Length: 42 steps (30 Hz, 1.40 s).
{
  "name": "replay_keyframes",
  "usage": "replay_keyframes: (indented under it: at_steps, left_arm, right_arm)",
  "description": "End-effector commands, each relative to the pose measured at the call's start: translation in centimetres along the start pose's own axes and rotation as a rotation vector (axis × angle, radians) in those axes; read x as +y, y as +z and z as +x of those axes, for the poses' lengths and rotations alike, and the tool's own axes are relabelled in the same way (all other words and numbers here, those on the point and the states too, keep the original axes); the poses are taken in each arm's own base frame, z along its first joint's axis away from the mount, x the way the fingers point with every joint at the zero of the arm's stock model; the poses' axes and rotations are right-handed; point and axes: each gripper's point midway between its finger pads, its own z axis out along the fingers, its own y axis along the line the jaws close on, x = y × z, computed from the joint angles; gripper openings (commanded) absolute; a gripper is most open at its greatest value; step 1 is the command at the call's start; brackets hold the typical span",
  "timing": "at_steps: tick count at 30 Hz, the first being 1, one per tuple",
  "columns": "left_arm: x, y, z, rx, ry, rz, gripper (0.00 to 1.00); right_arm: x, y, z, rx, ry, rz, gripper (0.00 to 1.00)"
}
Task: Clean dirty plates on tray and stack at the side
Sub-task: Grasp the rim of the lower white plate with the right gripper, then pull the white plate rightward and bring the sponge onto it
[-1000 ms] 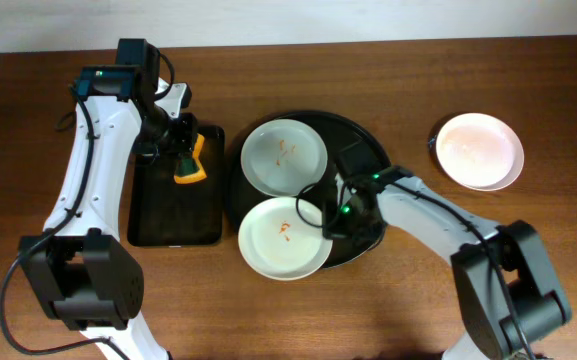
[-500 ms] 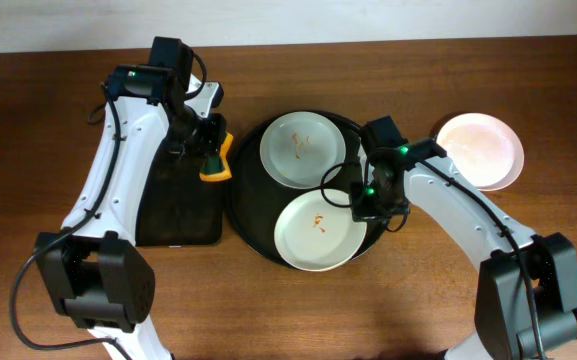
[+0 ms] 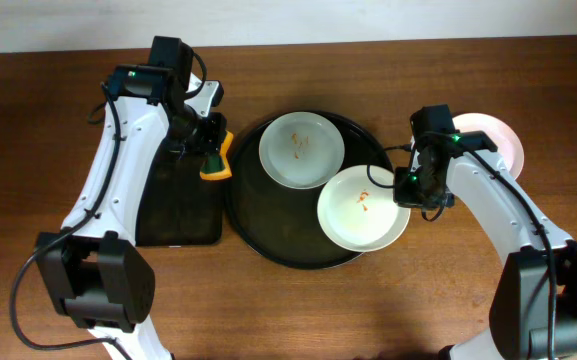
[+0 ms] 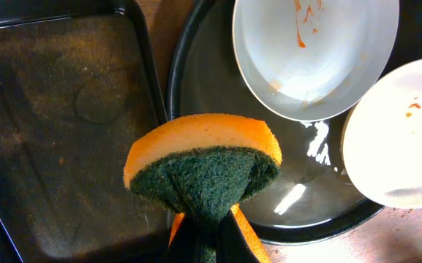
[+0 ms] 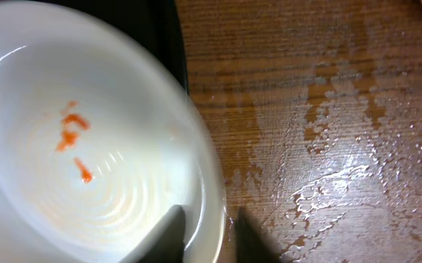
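Observation:
The round black tray (image 3: 268,215) holds a smeared plate (image 3: 302,150) at its back. My right gripper (image 3: 405,188) is opening at the rim of a second smeared plate (image 3: 362,208), which overhangs the tray's right edge; the right wrist view shows this plate (image 5: 79,168) with the rim between my fingers (image 5: 207,234). A third, clean plate (image 3: 493,145) lies on the table at the far right. My left gripper (image 3: 211,150) is shut on an orange and green sponge (image 4: 203,164), held over the tray's left edge (image 4: 178,80).
A rectangular black tray (image 3: 173,205) lies left of the round tray, under my left arm. The wood right of the round tray is wet (image 5: 328,146).
My right gripper has dragged the smeared plate from the tray's front to its right edge. My left gripper with the sponge moved right from the rectangular tray, then held still.

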Motion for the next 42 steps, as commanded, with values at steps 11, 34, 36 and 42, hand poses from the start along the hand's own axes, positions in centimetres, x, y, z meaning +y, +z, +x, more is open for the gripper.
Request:
replay_keyframes:
  at_steps: [11,34,36,42]
  left_arm:
    - [-0.6,-1.9,-0.6,-0.056,0.005,0.012,0.0]
    - [-0.7,-1.9,-0.7,-0.058,0.005,0.013,0.0]
    - [-2.1,-1.8,-0.8,-0.064,0.023,0.073,0.0]
    - [-12.6,-1.4,-0.6,-0.103,0.331,0.321,0.0]
  right_arm:
    - [-1.7,2.2,3.4,0.13,0.473,-0.147,0.73]
    - [-0.2,2.2,2.8,0.097,0.341,-0.27,0.04]
    - [-0.1,0.8,1.9,0.055,0.277,-0.277,0.04]
    - [1.5,-0.3,2.1,0.039,0.146,-0.297,0.04]
